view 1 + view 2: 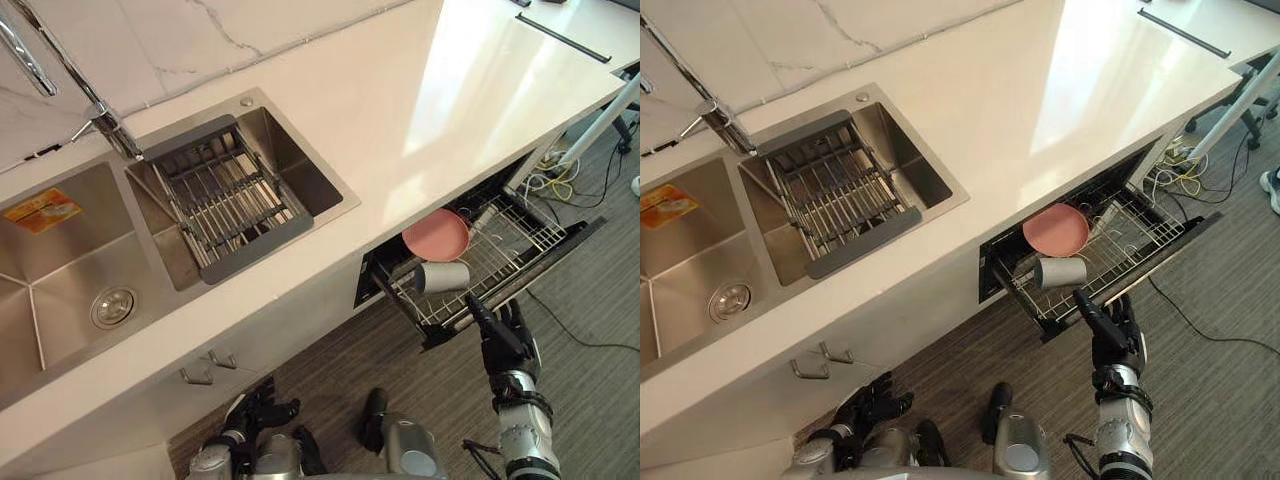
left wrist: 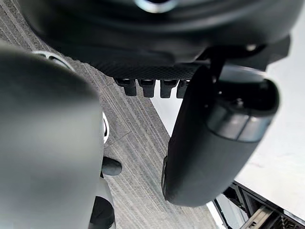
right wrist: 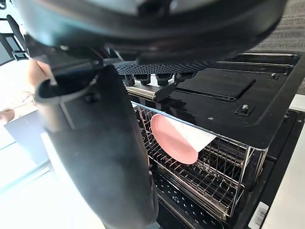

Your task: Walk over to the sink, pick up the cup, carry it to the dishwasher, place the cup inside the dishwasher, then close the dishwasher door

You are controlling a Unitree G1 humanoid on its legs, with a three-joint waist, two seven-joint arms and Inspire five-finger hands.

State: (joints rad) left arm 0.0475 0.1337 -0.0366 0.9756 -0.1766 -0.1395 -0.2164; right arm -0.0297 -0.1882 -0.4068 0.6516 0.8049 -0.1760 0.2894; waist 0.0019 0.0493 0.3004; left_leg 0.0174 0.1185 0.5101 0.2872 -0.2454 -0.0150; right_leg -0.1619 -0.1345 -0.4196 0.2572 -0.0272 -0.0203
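We log the pale cup [image 1: 442, 276] on its side in the dishwasher rack [image 1: 515, 235] beside a pink plate [image 1: 436, 234], light, stiff, smooth, needing no further grip, while the right robot hand [image 1: 507, 338], fingers straight, meets the rigid door [image 1: 565, 245] edge, likely best pushed flat.

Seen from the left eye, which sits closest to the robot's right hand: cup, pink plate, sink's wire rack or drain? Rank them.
From the right robot hand:
1. The cup, lying in the dishwasher rack just ahead.
2. The pink plate, behind the cup.
3. The wire rack, leftward in the sink.
4. The drain, farthest left.
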